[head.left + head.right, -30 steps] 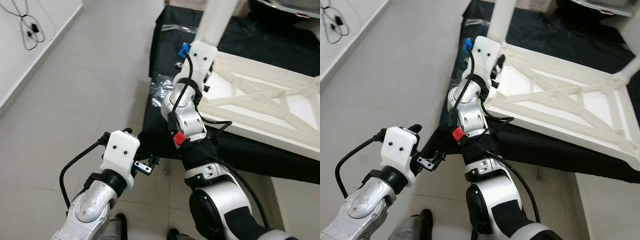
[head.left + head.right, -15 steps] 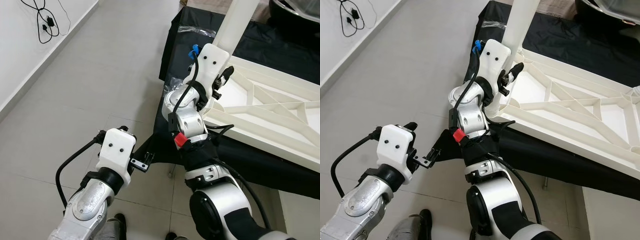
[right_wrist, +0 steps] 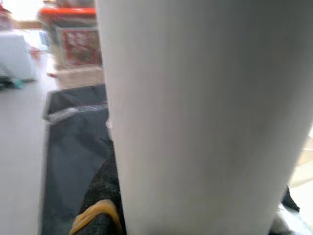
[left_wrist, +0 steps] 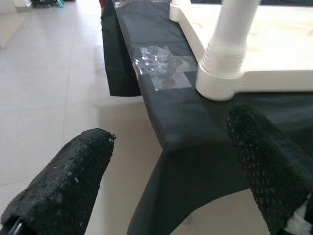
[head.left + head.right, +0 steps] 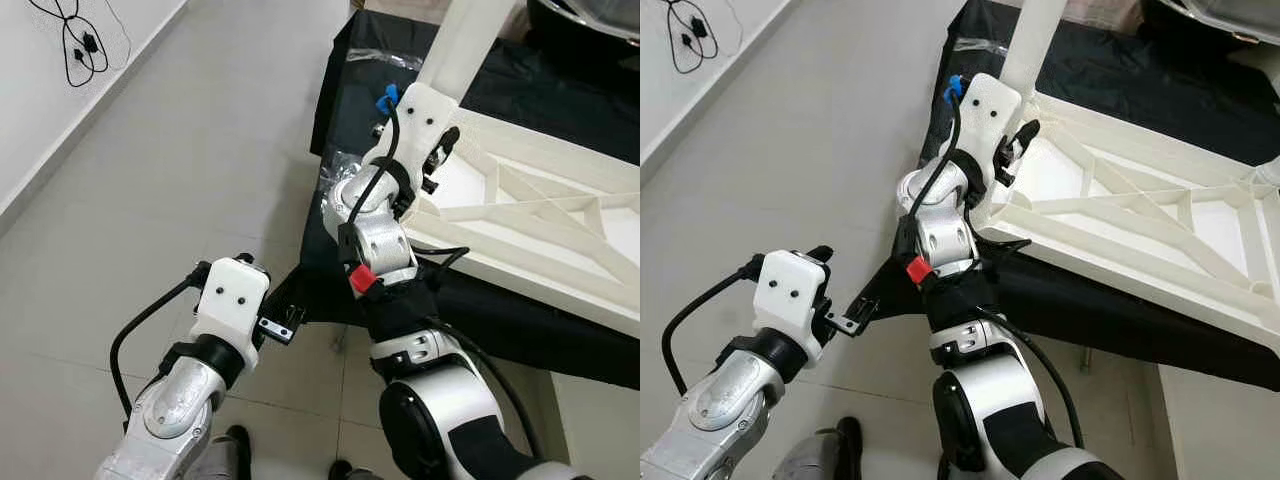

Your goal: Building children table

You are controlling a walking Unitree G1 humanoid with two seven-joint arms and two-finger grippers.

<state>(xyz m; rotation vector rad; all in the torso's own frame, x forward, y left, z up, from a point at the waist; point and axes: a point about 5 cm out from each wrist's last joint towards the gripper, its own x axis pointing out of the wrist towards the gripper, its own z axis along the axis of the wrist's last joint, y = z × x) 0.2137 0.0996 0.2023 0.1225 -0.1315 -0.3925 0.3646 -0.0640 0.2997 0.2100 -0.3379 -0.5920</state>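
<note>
While the white table top (image 5: 540, 215) lies upside down on the black cloth (image 5: 350, 100) across the upper right of the left eye frame, its ribbed underside faces up, which is the sensible attitude for fitting legs into the corner sockets. One white table leg (image 5: 465, 45) stands upright at the near corner, at top centre of that frame.

The right gripper (image 5: 435, 165) is raised against this leg, well above where leg meets socket. In the right wrist view the leg (image 3: 205, 112) is pressed close to the lens, with a black fingertip (image 3: 100, 196) beside it. The fingers appear to be set about the leg, but whether they clamp it or merely bracket it cannot be told. Judgement: the arm is placed there to steady or seat the leg in its socket.

The left gripper (image 5: 285, 328) hangs low at lower left, over the floor tiles (image 5: 150, 200) and near the cloth's drooping corner. Its wrist view shows both black fingers (image 4: 63, 191) spread wide with nothing between them, pointed at the socket (image 4: 217, 83) and the leg base. It holds nothing, judged to be idle.

A piece of clear plastic wrap (image 4: 161, 63) lies flat on the cloth beside the socket. Containers are present only in the background.
</note>
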